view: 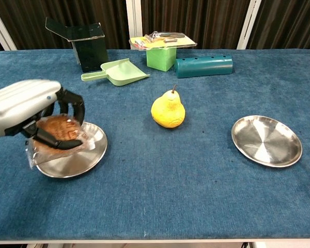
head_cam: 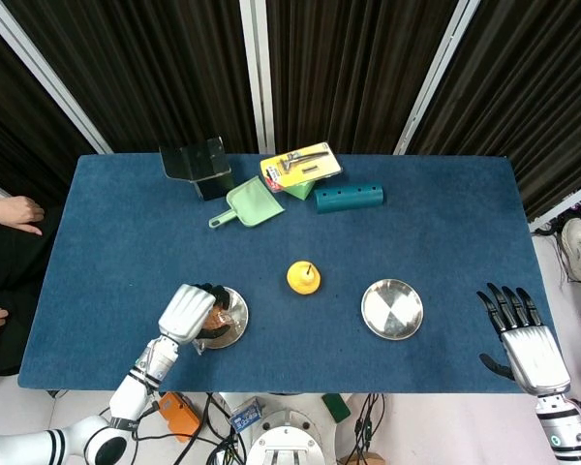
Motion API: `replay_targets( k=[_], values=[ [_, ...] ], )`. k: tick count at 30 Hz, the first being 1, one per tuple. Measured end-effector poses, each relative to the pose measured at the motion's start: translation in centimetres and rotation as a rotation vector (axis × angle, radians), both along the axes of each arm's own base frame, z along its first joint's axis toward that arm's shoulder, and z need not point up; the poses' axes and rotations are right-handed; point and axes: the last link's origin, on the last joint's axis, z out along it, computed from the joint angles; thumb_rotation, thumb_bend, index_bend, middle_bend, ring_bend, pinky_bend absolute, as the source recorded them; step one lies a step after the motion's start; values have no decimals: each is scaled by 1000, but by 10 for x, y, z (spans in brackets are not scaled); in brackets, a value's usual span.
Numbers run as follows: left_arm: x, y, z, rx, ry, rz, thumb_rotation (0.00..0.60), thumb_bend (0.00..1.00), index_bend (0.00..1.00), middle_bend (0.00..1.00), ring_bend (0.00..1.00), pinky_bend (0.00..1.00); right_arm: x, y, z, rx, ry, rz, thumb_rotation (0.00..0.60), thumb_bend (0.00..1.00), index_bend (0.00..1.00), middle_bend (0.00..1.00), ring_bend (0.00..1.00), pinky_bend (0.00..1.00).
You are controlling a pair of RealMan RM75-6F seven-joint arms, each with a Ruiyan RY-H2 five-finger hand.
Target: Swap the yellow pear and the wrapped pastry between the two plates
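Blue counter (view: 160, 186): wrapped pastry (view: 56, 133) gripped in curled left hand (view: 26, 108), just above left plate (view: 88, 157); right hand (head_cam: 523, 334) spread, empty.

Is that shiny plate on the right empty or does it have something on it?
Empty. The right steel plate shows only bare metal; the yellow pear stands upright on the cloth beside it.

L hand (view: 28, 106) grips pastry (view: 56, 132) (above plate (view: 88, 157)).
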Motion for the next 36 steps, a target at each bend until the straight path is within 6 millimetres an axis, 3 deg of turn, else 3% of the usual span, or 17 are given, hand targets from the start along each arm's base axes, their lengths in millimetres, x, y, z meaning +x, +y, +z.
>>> replay_targets(
  k=[5,12,16,20,23,27,30,36],
  values=[
    [45,-1,-7,-55,-102,-74,600,359,550,511,597,759,1,-2,-2,8,0,-3,600,288,0,0,0,26],
    [114,-15,-53,-164,-155,-188,600,342,550,495,570,758,0,-5,1,15,-11,-14,600,288,0,0,0,27],
    [140,-18,-83,-203,-148,-209,600,316,514,453,510,740,-2,-7,3,25,-18,-24,600,288,0,0,0,28],
    [151,-14,-104,-213,-120,-212,600,283,449,393,411,610,-2,-8,5,37,-28,-26,600,288,0,0,0,28],
    [151,-8,-113,-202,-100,-208,600,217,393,324,323,431,-3,-8,7,41,-34,-26,600,288,0,0,0,27],
    [150,1,-119,-192,-99,-204,600,117,276,172,128,215,-4,-8,9,40,-39,-32,600,288,0,0,0,29],
    [153,2,-115,-190,-124,-218,600,61,231,123,71,181,-5,-9,10,38,-40,-35,600,288,0,0,0,29],
    [162,0,-100,-194,-200,-252,600,2,210,113,64,171,-5,-10,9,36,-38,-43,600,288,0,0,0,32]
  ],
)
